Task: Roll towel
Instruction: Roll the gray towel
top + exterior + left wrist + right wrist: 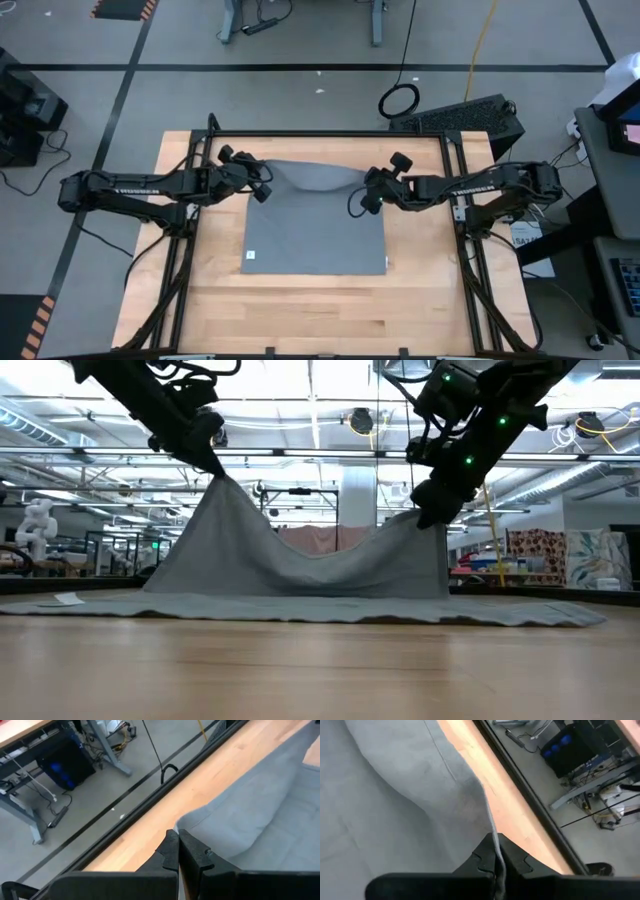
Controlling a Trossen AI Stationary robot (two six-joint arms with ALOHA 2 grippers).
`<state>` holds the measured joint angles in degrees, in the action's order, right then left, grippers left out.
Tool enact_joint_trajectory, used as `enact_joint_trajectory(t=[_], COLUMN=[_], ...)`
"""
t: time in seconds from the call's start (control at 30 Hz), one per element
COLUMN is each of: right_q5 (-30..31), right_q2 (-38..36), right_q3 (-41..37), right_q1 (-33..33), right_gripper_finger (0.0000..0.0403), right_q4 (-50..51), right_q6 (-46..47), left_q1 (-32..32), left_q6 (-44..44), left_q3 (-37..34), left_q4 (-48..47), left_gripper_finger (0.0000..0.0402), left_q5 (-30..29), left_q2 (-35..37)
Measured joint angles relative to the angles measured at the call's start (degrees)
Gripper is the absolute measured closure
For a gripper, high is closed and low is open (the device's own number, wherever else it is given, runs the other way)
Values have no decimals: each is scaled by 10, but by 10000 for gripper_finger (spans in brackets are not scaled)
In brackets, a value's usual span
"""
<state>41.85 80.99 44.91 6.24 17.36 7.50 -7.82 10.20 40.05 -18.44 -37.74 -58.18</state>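
The grey towel (315, 225) lies on the wooden table (300, 310), its near part flat with a small white tag (251, 255) at the near left corner. Its far edge is raised at both far corners and sags between them (320, 555). My left gripper (262, 186) is shut on the far left corner, above the table. My right gripper (368, 192) is shut on the far right corner, a little lower in the low view (425, 515). My left gripper pinches the towel's far left corner (181, 826) between its two fingers. The corner is lifted clear and the cloth slopes down from it to the table. My right gripper pinches the towel's far right corner edge (492, 832) between its two fingers. The corner is lifted clear and the cloth hangs down from it onto the table.
A black frame rail (330, 133) runs along the table's far edge, with side rails (462, 230) at left and right. Bare wood lies near the front edge (320, 320). Beyond the table are floor cables and desks.
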Motion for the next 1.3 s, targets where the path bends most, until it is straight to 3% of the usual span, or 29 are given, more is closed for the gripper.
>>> enact_joint_trajectory(t=[0.13,0.37,0.67,1.03,1.3], right_q5=[-28,-207,-302,-347,-322], right_q2=[0,-49,-109,-113,-113], right_q3=[0,1,1,1,1], right_q1=[6,-12,-52,-141,-227], right_gripper_finger=[403,403,403,403,403], right_q4=[-5,41,125,170,138], right_q6=[-23,12,69,166,267], left_q1=[-4,33,97,180,236], left_q6=[0,0,20,106,158], left_q3=[0,5,5,5,5], left_q4=[-6,-3,-87,-217,-243], left_gripper_finger=[400,400,400,400,400], left_q5=[13,132,220,299,289], left_q2=[-2,39,112,134,129])
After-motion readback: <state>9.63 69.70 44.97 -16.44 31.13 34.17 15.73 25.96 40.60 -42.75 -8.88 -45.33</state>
